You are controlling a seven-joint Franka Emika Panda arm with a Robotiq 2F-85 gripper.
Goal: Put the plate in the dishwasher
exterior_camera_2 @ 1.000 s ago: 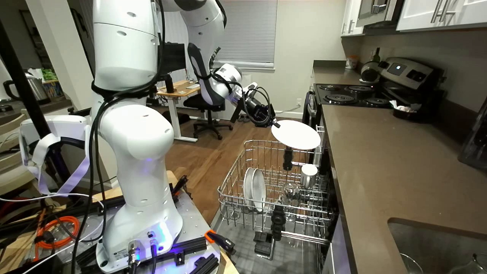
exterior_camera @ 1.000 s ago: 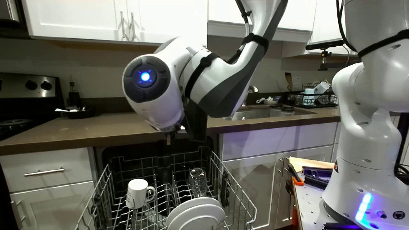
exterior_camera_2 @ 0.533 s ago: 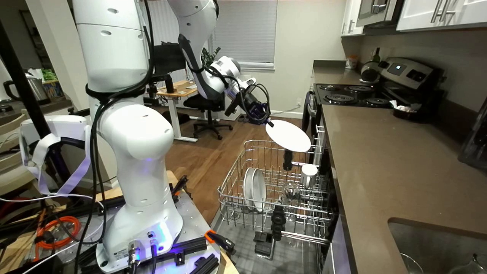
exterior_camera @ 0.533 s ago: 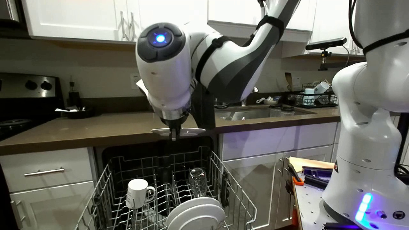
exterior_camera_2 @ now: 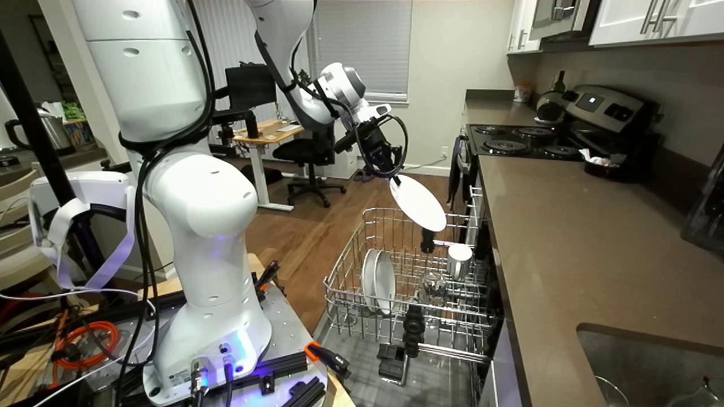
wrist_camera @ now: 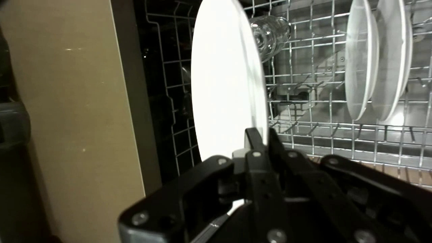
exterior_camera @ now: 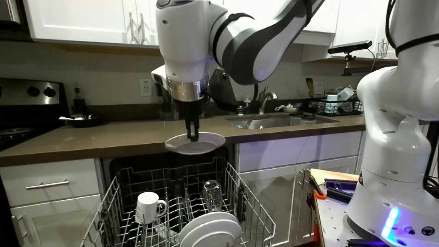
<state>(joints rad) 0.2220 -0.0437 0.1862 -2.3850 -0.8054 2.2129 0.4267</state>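
My gripper is shut on the rim of the white plate, which hangs tilted above the rack. In an exterior view the plate slopes down from the gripper towards the counter side. In the wrist view the plate stands nearly edge-on, its near rim between the fingertips of the gripper. The dishwasher's wire rack is pulled out in front of the dark interior. Two other white plates stand upright in the rack, also visible in the wrist view.
A white mug and an upturned clear glass sit in the rack. The brown counter edge runs just behind the held plate. The rack's wire sides stand up around the dishes. A sink lies in the counter.
The hand has swung more upright and the plate has tilted steeper, its far edge lowering. The plate's face has come into view in an exterior view. The grip has stayed shut.
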